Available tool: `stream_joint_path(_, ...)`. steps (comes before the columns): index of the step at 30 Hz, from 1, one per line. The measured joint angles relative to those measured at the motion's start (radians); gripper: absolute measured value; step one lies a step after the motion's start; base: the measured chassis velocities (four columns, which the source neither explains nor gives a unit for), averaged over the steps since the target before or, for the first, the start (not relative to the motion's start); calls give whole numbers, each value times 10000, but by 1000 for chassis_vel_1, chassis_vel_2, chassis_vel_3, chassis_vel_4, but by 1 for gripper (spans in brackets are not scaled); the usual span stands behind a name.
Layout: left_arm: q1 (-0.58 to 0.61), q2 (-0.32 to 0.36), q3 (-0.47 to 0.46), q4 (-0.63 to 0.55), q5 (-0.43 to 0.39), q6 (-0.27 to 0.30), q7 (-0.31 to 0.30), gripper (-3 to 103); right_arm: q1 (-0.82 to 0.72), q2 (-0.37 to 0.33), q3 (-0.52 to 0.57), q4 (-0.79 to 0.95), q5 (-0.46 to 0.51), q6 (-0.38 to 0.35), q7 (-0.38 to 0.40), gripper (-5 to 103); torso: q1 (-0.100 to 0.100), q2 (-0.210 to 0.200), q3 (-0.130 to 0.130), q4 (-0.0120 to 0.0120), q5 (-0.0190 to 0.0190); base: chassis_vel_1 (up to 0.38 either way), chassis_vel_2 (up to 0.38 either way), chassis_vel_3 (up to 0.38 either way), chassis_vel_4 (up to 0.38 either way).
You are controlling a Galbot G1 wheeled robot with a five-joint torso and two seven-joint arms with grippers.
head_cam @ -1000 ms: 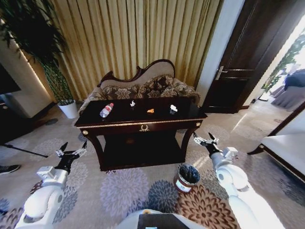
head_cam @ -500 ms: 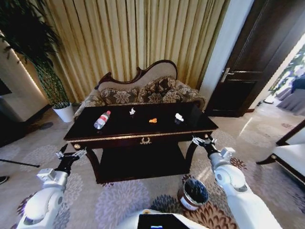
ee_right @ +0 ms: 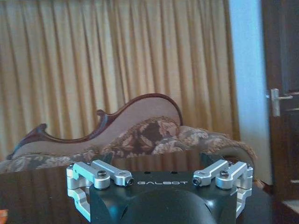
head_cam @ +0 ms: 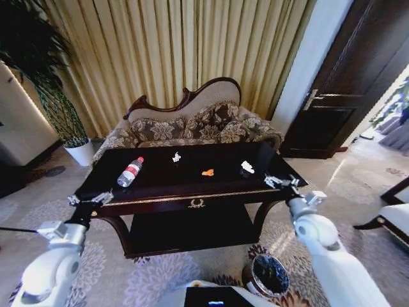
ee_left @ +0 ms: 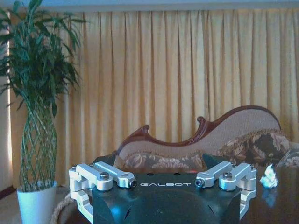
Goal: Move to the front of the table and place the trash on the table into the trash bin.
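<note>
The dark glossy table point(head_cam: 160, 195) stands right in front of me. On its top lie a clear bottle with a red label point(head_cam: 130, 171), a crumpled white scrap point(head_cam: 176, 157), an orange scrap point(head_cam: 208, 172) and a dark-and-white piece point(head_cam: 246, 167). The trash bin point(head_cam: 268, 276) sits on the carpet by the table's right front leg. My left gripper point(head_cam: 89, 199) hovers open at the table's left front corner, and my right gripper point(head_cam: 281, 181) hovers open at the right front corner. Both hold nothing. The left wrist view shows the left gripper point(ee_left: 166, 183) and the white scrap point(ee_left: 269, 177); the right wrist view shows the right gripper point(ee_right: 162, 181).
A floral carved-back sofa point(head_cam: 192, 125) stands just behind the table before gold curtains point(head_cam: 172, 51). A potted plant point(head_cam: 80, 150) is at the back left and a dark door point(head_cam: 345, 89) at the right. Patterned carpet point(head_cam: 153, 281) lies in front.
The whole view has shifted: I have come closer to the table, which looks larger, and the bin has slid to the lower edge. Both arms have risen, grippers still open.
</note>
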Motion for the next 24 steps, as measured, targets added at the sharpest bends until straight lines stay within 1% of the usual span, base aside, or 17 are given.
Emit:
stream_joint_path(1,-66,132,-20,-55,-87,100,-96,100,246,-210,-162,-3,170,-163,0,100,0,0,0,-4,-1,64,-66,-40,55)
stream_joint_path(2,-126,260,-38,-91,-190,192,-188,100,559,-407,-408,-83,323,-309,0,100,0,0,1,-2,-3,5,-66,-40,21)
stream_joint_path(4,-151,325,-47,-96,-243,238,-231,100,701,-497,-543,-139,382,-349,0,100,0,-1,1,0,-4,3,-33,-20,11)
stream_joint_path(6,-194,549,-83,-61,-363,321,-320,100,1416,-898,-1249,-554,567,-574,-1,100,11,-9,7,0,1,0,0,0,0)
stream_joint_path(7,-194,549,-83,-61,-363,321,-320,100,1416,-898,-1249,-554,567,-574,-1,100,11,-9,7,0,1,0,0,0,0)
stream_joint_path(9,-162,681,-163,99,-389,328,-323,100,2602,-1279,-2436,-1337,627,-890,-4,100,20,-14,10,0,-8,0,0,0,0)
stream_joint_path(10,-128,687,-184,150,-392,327,-326,100,3293,-1393,-3064,-1817,636,-998,-3,100,20,-15,11,3,2,0,0,0,0)
stream_joint_path(11,-128,687,-184,150,-392,327,-326,100,3293,-1393,-3064,-1817,636,-998,-3,100,20,-15,11,3,2,0,0,0,0)
stream_joint_path(12,-105,673,-189,157,-392,323,-312,100,3762,-1450,-3422,-2124,640,-1069,-3,100,20,-14,10,7,-1,0,0,0,0)
stream_joint_path(13,-45,583,-198,153,-383,317,-311,100,4544,-1506,-4106,-2690,638,-1230,-5,100,18,-13,9,8,-12,0,0,0,0)
stream_joint_path(14,-45,583,-198,153,-383,317,-311,100,4544,-1506,-4106,-2690,638,-1230,-5,100,18,-13,9,8,-12,0,0,0,0)
stream_joint_path(15,-12,536,-198,148,-374,317,-315,100,4878,-1507,-4375,-2965,635,-1326,-3,100,16,-13,9,6,-2,0,0,0,0)
stream_joint_path(17,76,397,-175,68,-328,315,-311,100,5583,-1509,-4897,-3529,622,-1592,-2,100,14,-11,7,6,-2,0,0,0,0)
stream_joint_path(18,76,397,-175,68,-328,315,-311,100,5583,-1509,-4897,-3529,622,-1592,-2,100,14,-11,7,6,-2,0,0,0,0)
stream_joint_path(20,143,272,-167,2,-298,314,-311,100,5787,-1572,-5061,-3682,589,-1997,-3,100,15,-11,7,2,-2,0,0,0,0)
stream_joint_path(22,152,240,-162,-10,-290,314,-311,100,5792,-1593,-5084,-3695,540,-2111,-3,100,15,-11,7,-3,-2,0,0,0,0)
stream_joint_path(24,161,184,-133,-56,-276,316,-311,100,5820,-1592,-5144,-3747,478,-2419,-3,100,15,-11,7,-3,-3,0,0,0,0)
